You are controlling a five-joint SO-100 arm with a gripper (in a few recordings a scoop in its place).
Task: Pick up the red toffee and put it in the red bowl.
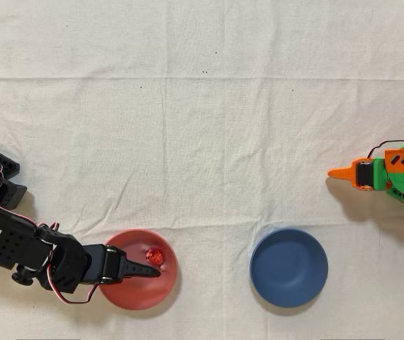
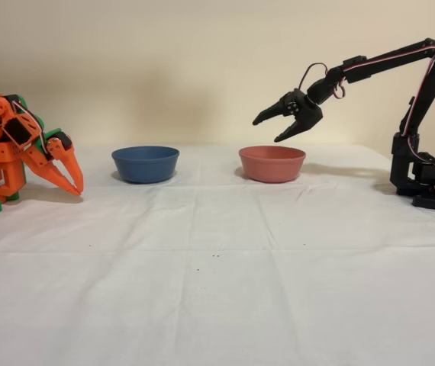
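White cloth covers my table (image 2: 217,290). I see my gripper (image 2: 269,127) with its fingers spread apart and empty, hanging above the red bowl (image 1: 127,294); the red toffee (image 1: 155,255) lies inside. Beside it sits the blue bowl (image 1: 288,267); nothing stands between them.

a bare robot test bench, lab-like: a table under a creased white cloth (image 2: 217,290) fills the lower frame, a plain beige wall (image 2: 187,61) the top, a black arm (image 2: 423,84) at the right edge and an idle orange arm (image 2: 19,149) at the left.
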